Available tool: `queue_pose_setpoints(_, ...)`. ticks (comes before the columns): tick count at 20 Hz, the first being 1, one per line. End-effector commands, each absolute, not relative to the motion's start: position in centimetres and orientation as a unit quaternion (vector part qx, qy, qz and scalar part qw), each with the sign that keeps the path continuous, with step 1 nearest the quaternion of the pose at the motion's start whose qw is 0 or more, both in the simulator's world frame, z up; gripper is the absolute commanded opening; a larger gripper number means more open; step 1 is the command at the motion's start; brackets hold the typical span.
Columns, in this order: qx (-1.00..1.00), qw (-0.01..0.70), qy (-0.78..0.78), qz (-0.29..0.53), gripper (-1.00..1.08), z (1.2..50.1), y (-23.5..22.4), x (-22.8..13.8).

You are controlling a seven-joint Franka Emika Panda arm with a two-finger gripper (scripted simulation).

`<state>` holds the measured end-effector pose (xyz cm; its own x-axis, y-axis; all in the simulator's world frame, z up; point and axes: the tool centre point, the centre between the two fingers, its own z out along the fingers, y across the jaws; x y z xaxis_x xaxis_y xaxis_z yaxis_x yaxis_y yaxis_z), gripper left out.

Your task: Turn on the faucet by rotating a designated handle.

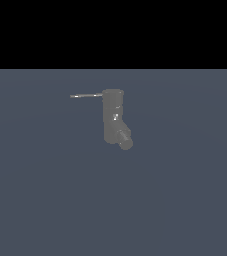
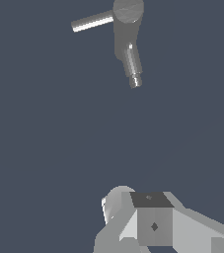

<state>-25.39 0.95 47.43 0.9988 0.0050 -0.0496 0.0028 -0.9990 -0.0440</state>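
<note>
The faucet (image 1: 112,117) is a dull grey upright cylinder on the blue-grey floor, with a stubby spout (image 1: 124,138) angled out near its base. Its handle (image 1: 85,95), a thin grey rod with a lighter tip, sticks out from the top toward the exterior view's left. The wrist view looks down on the faucet (image 2: 128,11), its handle (image 2: 92,21) and spout (image 2: 132,62) from well away. Grey and white parts of my gripper (image 2: 150,217) fill the edge of that view, far from the handle and touching nothing. How its jaws stand does not show. The arm is out of the exterior view.
Plain blue-grey floor (image 1: 45,200) lies all around the faucet. A black band spans the top of the exterior view.
</note>
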Motion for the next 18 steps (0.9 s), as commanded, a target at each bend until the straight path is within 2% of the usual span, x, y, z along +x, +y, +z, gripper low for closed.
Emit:
queue_pose_setpoints(1, -0.999, 0.022, -0.002, 0.025, -1.0, 47.4, 0.9, -25.4)
queue_pose_setpoints(18, -0.997, 0.021, 0.07, 0.023, -1.0, 44.5, 4.5, -23.1)
